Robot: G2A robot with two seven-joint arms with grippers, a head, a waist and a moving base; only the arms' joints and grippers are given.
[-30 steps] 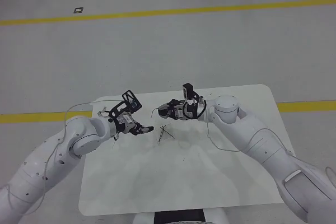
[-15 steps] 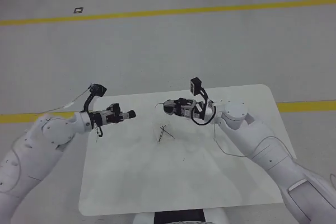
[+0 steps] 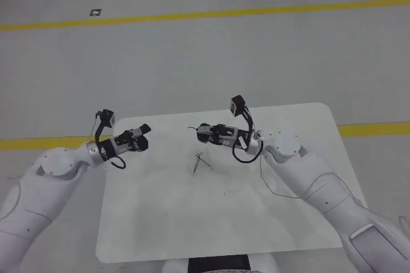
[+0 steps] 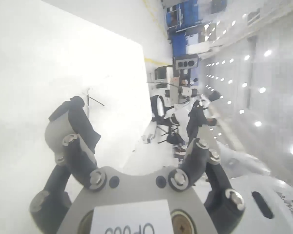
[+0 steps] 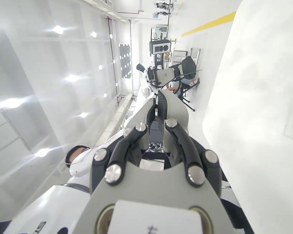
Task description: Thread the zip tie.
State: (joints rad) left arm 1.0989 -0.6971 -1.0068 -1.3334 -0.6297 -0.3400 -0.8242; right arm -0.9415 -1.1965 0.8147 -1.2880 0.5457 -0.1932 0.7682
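Over the rounded white table (image 3: 157,225), the right gripper (image 3: 200,132) pinches a thin black zip tie (image 3: 190,127), facing the left gripper (image 3: 145,133), with loose black ties (image 3: 199,162) lying nearby.

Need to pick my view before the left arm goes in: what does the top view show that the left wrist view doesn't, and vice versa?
Top view: the right gripper shut on a thin zip tie that curls off its tip, plus the table in full outline, with the loose zip ties lying close to that gripper. Left wrist view: the left gripper with its fingers spread wide and nothing between them. Both: the left gripper and the loose zip ties on the white table.
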